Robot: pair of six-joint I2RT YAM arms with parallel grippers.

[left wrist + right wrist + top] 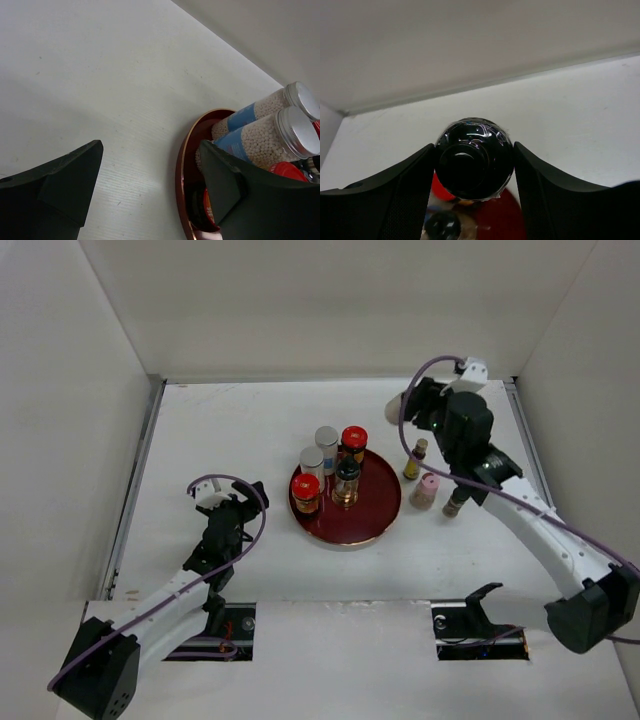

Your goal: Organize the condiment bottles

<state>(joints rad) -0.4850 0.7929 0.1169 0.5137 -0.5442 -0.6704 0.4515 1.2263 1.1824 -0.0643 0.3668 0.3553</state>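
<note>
Condiment bottles, small glass, assorted caps.

Top view: five are standing on the round dark red tray (pixel 378 522) at frame centre. These are two red-capped jars (pixel 305 490), two silver-capped bottles (pixel 327 445) and one black-capped bottle (pixel 346 480), grouped toward the tray's left half, leaving room for more. A pink-capped bottle (pixel 427 490), a slim tan-capped amber bottle and a short dark-capped jar are waiting on the white table (pixel 220 430), just right of the tray. Left gripper (pixel 245 502) is sitting left of the tray; right gripper (pixel 405 410) is hanging at upper right.

Left wrist view: left gripper (pixel 150 150) is standing open over bare table with nothing between its jaws. The tray's rim and the bead-filled silver-capped bottles are showing at lower right.

Right wrist view: right gripper (pixel 474 147) is clamping a glossy black-capped bottle (pixel 474 162), jaws pressing both sides. The tray is lying below at frame bottom, so the bottle is probably being carried there.
</note>
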